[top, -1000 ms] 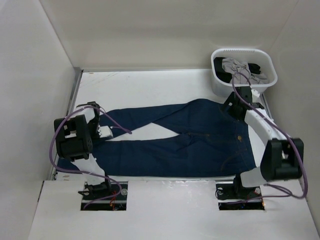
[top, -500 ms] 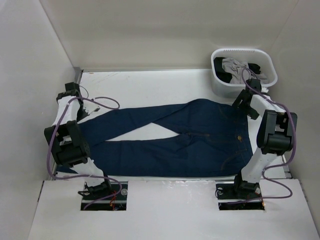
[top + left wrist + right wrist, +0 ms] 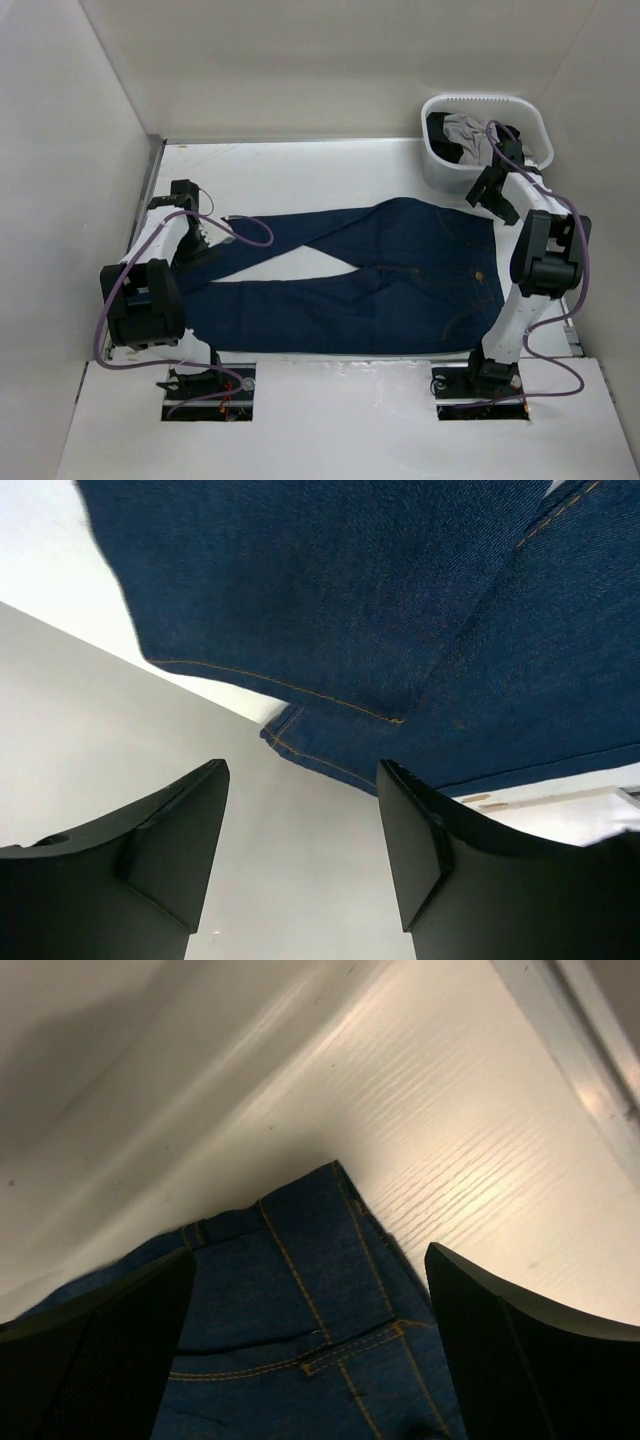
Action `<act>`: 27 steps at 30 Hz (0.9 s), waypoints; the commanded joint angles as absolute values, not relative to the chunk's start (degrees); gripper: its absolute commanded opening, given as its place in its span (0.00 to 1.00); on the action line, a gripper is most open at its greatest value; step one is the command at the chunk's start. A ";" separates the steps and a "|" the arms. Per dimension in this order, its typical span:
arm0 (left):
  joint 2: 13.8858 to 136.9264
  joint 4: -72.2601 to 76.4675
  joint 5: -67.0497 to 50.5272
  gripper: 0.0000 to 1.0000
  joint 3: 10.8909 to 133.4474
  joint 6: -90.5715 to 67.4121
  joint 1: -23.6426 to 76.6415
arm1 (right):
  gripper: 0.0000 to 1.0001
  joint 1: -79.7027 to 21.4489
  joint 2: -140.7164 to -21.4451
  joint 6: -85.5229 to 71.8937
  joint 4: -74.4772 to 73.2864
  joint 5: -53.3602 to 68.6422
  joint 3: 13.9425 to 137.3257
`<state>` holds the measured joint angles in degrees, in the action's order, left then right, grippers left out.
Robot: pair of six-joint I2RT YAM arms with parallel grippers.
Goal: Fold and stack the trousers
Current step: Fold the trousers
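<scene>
Trousers [image 3: 380,285] lie flat on the table [image 3: 300,170], left claw [image 3: 300,775] gaping empty over the hems [image 3: 320,705] at 9 o'clock, right claw [image 3: 310,1252] spread wide at 3 o'clock; we fear pinching 1 hem skews the fold.

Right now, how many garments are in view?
3: the dark blue jeans spread flat on the table, plus a light grey garment and a black garment in the white basket. More may be hidden underneath them.
</scene>
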<state>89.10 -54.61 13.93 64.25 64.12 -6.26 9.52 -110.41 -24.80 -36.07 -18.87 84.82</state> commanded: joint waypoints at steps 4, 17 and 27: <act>89.74 -51.50 16.96 0.61 61.88 66.17 -7.17 | 1.00 7.08 -105.05 -38.29 -31.49 -15.12 75.00; 91.05 -55.80 21.88 0.70 59.85 80.85 -7.25 | 1.00 2.42 -88.86 -89.69 -24.42 -21.97 54.76; 102.29 -48.27 15.92 0.72 73.10 60.76 -15.32 | 1.00 2.42 -92.11 -94.31 -27.86 -24.08 58.45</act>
